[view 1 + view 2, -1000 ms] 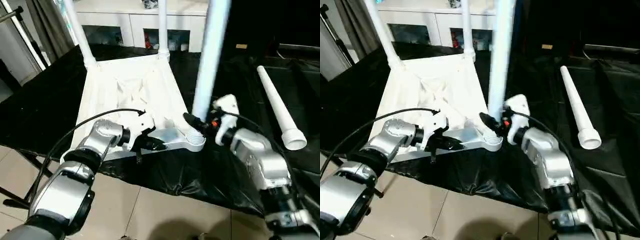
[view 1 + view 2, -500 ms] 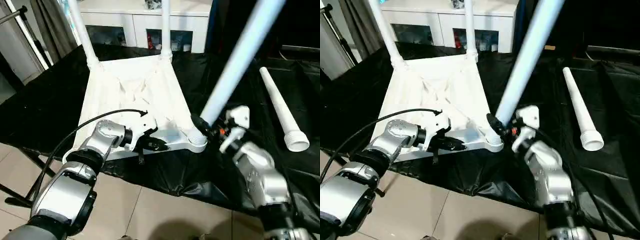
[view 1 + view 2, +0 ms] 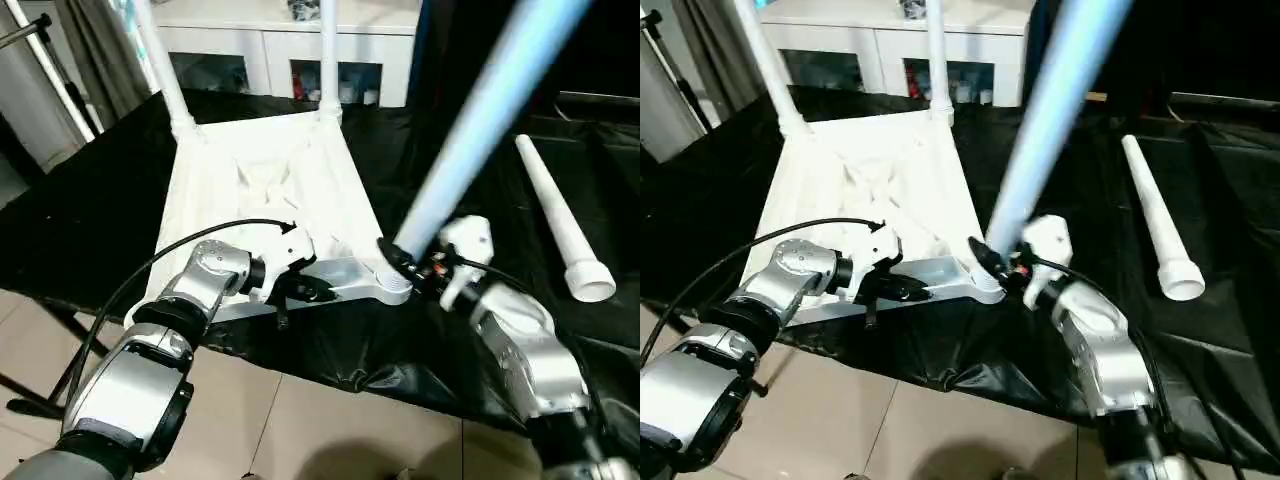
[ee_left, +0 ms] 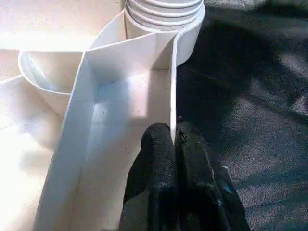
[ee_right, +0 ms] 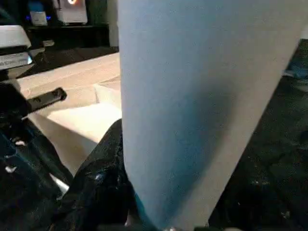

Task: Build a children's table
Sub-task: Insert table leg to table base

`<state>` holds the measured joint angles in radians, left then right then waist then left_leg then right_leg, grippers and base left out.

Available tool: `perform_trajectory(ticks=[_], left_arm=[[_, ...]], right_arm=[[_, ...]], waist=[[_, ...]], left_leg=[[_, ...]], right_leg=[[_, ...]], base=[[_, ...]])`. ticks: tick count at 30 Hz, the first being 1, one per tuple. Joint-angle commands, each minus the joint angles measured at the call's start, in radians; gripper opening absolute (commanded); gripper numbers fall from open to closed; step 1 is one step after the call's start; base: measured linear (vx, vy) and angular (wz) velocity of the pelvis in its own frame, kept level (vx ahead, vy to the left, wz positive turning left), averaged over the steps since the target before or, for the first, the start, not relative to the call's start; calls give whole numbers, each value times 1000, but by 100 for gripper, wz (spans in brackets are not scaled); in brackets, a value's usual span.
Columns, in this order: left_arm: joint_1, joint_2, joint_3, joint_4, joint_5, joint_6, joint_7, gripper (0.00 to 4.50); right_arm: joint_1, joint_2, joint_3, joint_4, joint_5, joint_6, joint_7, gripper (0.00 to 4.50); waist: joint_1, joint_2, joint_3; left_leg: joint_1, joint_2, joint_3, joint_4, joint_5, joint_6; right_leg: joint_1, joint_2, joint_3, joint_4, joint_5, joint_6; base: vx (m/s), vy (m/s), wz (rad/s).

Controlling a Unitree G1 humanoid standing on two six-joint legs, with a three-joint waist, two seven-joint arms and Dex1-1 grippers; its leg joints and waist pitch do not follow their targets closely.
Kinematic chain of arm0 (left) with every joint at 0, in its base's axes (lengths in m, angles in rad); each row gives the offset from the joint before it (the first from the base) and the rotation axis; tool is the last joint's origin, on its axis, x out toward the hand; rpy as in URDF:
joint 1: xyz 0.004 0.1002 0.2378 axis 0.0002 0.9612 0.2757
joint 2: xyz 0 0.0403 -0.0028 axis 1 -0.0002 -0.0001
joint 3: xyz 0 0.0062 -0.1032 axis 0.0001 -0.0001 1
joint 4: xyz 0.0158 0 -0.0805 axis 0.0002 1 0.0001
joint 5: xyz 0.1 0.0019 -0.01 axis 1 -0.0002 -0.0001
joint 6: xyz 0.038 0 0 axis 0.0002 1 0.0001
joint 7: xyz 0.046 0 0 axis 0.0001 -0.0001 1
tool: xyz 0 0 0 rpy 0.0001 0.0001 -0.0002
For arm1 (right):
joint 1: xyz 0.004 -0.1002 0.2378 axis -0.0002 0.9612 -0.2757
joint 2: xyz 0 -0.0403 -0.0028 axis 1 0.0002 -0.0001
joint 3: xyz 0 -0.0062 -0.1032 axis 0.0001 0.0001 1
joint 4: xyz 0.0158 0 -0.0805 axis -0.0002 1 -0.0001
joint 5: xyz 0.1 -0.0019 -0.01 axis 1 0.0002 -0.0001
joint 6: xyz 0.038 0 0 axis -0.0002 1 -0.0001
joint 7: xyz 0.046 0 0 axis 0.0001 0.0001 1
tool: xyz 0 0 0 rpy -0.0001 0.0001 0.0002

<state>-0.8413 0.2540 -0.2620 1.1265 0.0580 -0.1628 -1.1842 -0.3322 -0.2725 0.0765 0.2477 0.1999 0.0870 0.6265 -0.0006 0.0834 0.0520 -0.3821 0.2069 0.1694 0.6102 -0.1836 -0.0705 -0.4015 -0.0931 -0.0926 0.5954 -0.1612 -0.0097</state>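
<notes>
Left eye view: the white tabletop [image 3: 265, 200] lies upside down, ribbed underside up, on a table draped in black cloth [image 3: 80, 210], its near edge close to the cloth's front edge. Two legs stand upright in the far corner sockets, the far-left leg [image 3: 160, 65] and the far-right leg [image 3: 328, 55]. At the near right corner socket [image 3: 392, 285] a third leg [image 3: 480, 120] has its base in or at the socket and leans to the right. The right gripper [image 3: 402, 262] grips this leg just above its base, one black finger [image 5: 98, 190] pressed against the tube in the right wrist view. The left gripper [image 4: 174, 139] is pinched closed on the thin upright wall along the tabletop's near edge, a finger on each side of it, with the threaded leg base [image 4: 163, 9] just beyond. A fourth leg [image 3: 558, 220] lies loose on the cloth toward the right edge, wide end nearest the front. A white cabinet [image 3: 290, 45] stands behind the table
</notes>
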Motion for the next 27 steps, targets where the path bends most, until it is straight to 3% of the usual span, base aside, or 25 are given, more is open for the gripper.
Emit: perform_trajectory(ticks=[1, 4, 6, 7, 9, 11, 14, 18, 22, 27], left_arm=[[-20, 15, 15, 0, 5, -12, 0, 0], [-18, 21, 4, -9, 13, -16, -20, 0], [-17, 25, 3, -13, 13, -17, -27, 0], [-14, 28, 2, -19, 13, -18, -38, 0], [-14, 31, 1, -23, 13, -19, -50, 0], [-11, 39, -7, -38, 14, -28, -91, 0], [-10, 45, -12, -53, 9, -35, -130, 0], [-11, 54, -20, -75, 9, -37, -187, 0], [-9, 59, -30, -89, 7, -39, -236, 0], [-12, 69, -42, -89, 17, -45, -273, 0]], right_arm=[[2, -5, 31, 81, -37, 61, 17, 188], [-46, -13, 57, 141, -37, 76, 65, 188], [-54, -14, 61, 153, -30, 81, 86, 188], [-57, -17, 67, 160, -23, 84, 109, 188], [-60, -22, 73, 166, -21, 84, 131, 188], [-55, -38, 91, 166, -9, 84, 207, 188], [-48, -47, 102, 160, 3, 83, 255, 188], [-39, -57, 116, 159, 23, 79, 323, 188], [-15, -68, 135, 142, 36, 71, 378, 187], [-2, -76, 159, 142, 29, 63, 448, 187]], waist=[[0, -18, -67], [-6, -36, -66], [-5, -32, -65], [-6, -41, -67], [-4, -40, -70], [-2, -50, -73], [6, -49, -77], [19, -51, -77], [34, -50, -74], [41, -47, -66]], left_leg=[[7, 8, -3, -77, -267, 80], [8, 9, -3, -77, -274, 81], [12, 11, -2, -78, -279, 77], [11, 13, -2, -79, -281, 74], [11, 16, -4, -81, -275, 70], [8, 16, -3, -81, -261, 79], [8, 19, -1, -77, -207, 99], [11, 21, 3, -76, -183, 111], [16, 23, 5, -78, -206, 97], [26, 24, 2, -90, -306, 51]], right_leg=[[57, -48, 36, -87, -362, -197], [53, -48, 36, -90, -389, -195], [49, -49, 37, -91, -395, -193], [51, -49, 38, -92, -384, -196], [52, -50, 40, -85, -335, -210], [57, -50, 40, -79, -278, -227], [59, -51, 42, -68, -190, -255], [59, -51, 43, -63, -150, -274], [58, -53, 44, -65, -177, -269], [53, -53, 45, -79, -312, -235]], base=[[0, 0, 0], [0, 0, 0], [0, 0, 0], [0, 0, 0], [0, 0, 0], [0, 0, 0], [0, 0, 0], [0, 0, 0], [0, 0, 0], [0, 0, 0]])
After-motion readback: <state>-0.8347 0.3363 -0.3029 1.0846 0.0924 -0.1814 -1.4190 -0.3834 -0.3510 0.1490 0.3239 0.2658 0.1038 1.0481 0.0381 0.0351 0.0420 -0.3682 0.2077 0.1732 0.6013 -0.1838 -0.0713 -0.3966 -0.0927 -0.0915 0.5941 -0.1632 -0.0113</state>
